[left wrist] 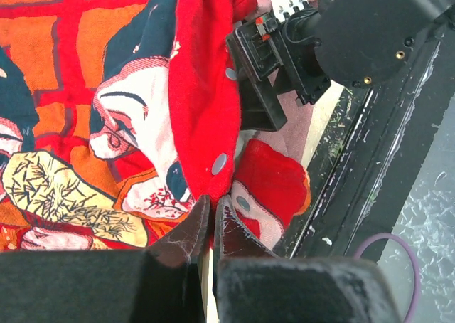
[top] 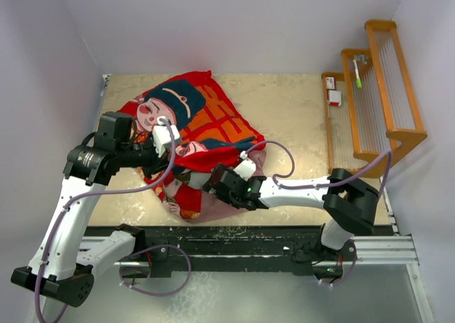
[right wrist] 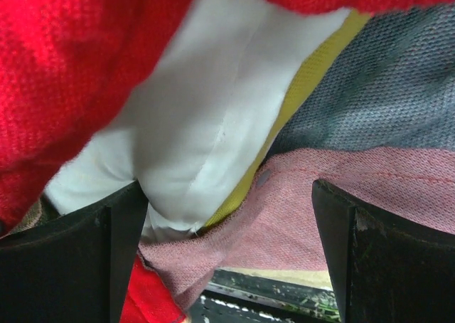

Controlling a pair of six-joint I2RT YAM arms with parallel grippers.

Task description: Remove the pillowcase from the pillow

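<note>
The red-orange pillowcase (top: 202, 120) with cartoon faces lies bunched on the left half of the table. My left gripper (left wrist: 211, 208) is shut on its red snap-buttoned edge (left wrist: 206, 109), and from above this gripper (top: 170, 159) sits over the near part of the cloth. My right gripper (right wrist: 227, 220) is open wide at the case's mouth (top: 217, 182). Before it a corner of the white pillow (right wrist: 213, 109) with its yellow band pokes out. The corner lies between red outer cloth (right wrist: 71, 67) and the pinkish inside (right wrist: 306, 209). From above, a white part of the pillow shows at the case's mouth.
A stepped wooden rack (top: 377, 88) holding small items stands along the right edge. The table's front edge and a black rail (top: 249, 232) run just on the near side of the right gripper. White walls close the back and left. Purple cables loop off both arms.
</note>
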